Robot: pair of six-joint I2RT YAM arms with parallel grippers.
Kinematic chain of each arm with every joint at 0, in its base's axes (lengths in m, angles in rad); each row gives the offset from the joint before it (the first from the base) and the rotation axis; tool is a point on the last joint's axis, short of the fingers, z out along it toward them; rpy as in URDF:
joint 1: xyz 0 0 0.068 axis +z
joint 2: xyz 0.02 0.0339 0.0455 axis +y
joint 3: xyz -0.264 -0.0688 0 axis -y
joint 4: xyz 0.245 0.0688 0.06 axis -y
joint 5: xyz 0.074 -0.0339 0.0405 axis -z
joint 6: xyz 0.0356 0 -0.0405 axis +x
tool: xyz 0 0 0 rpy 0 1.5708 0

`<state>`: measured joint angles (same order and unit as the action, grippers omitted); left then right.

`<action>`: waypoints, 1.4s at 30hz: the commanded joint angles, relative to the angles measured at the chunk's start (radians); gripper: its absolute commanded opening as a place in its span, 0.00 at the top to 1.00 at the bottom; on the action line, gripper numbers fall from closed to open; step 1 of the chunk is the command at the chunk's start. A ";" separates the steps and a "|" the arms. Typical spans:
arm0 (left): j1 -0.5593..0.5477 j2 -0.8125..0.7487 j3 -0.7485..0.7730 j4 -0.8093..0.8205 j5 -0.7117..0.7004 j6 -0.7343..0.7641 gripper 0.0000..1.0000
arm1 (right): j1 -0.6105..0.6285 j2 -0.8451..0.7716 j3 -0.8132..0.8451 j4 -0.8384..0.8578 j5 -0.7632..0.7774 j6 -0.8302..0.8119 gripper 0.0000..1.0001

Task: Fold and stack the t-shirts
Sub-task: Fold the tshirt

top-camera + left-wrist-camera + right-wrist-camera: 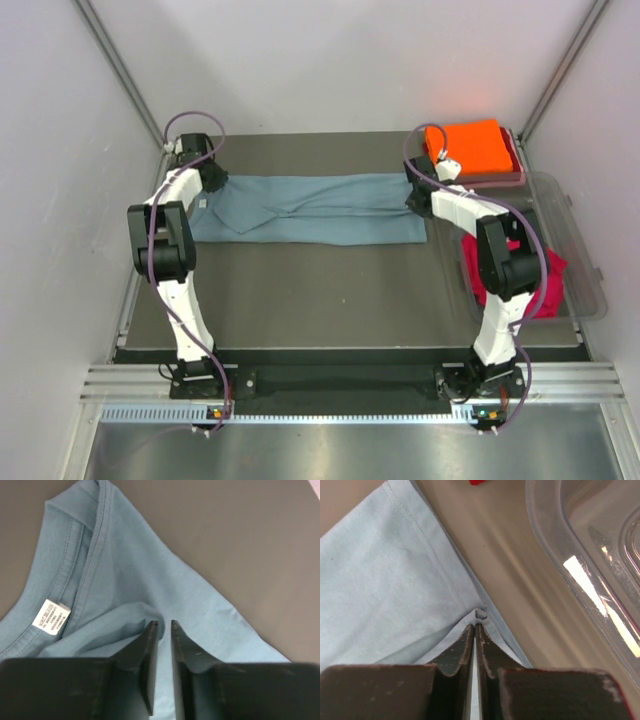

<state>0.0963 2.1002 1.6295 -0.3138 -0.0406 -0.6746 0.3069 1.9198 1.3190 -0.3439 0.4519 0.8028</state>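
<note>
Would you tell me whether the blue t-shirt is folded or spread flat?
Partly folded: the blue t-shirt lies as a long narrow strip, its sides turned in.

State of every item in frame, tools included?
grey-blue t-shirt: folded into a long strip, lying between both tools.
orange t-shirt: folded, far right corner.
clear tub: open.
red t-shirt: crumpled in clear tub.
left tool: slightly open above grey-blue t-shirt.
right tool: shut on grey-blue t-shirt.
</note>
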 commanded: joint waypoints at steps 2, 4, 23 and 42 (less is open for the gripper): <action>0.003 -0.003 0.075 0.030 -0.028 0.046 0.74 | -0.015 -0.014 0.065 0.010 0.007 -0.031 0.88; 0.006 -0.020 0.127 -0.034 -0.071 0.073 0.71 | -0.014 -0.060 0.066 -0.013 0.016 -0.042 0.78; 0.032 -0.330 -0.226 -0.215 -0.059 0.149 0.69 | 0.055 -0.139 -0.010 -0.066 -0.330 -0.165 0.73; 0.098 -0.055 -0.203 -0.320 -0.320 0.029 0.83 | 0.060 -0.034 -0.139 -0.095 -0.216 -0.208 0.83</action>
<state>0.1852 2.0060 1.4254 -0.5777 -0.2447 -0.6243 0.3592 1.8847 1.2221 -0.4084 0.1539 0.6106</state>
